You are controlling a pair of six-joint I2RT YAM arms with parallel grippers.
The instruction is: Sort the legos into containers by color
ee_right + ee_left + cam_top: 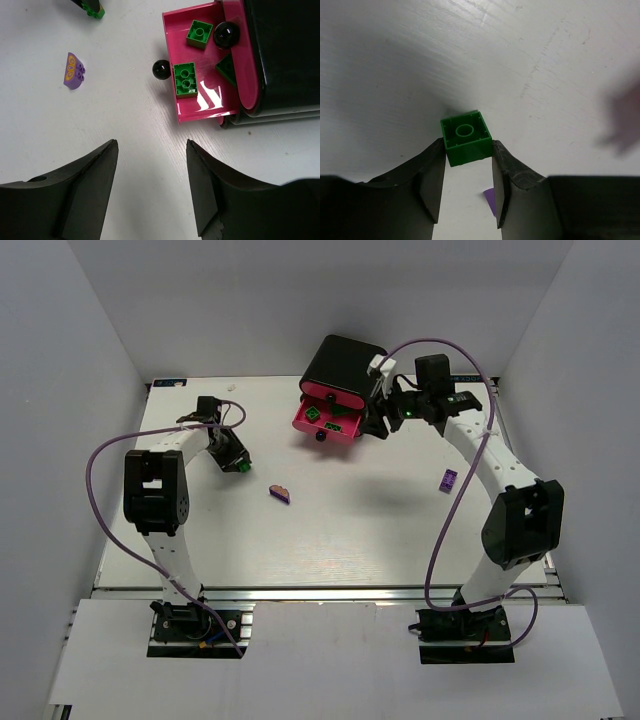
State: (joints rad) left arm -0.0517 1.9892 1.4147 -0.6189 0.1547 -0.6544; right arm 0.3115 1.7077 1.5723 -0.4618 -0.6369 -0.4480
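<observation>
The left gripper [468,152] is pinching a bright green lego [465,136] by two opposite sides, one dark finger [432,175] pressing on each. The face with a round ring in its middle is showing to the camera. A scuffed white table [395,75] is filling the background. A purple sliver [490,198] is peeking out low in the gap, against the right-hand finger. A blurred dark patch [622,120] is sitting at the right edge, too soft to identify.
</observation>
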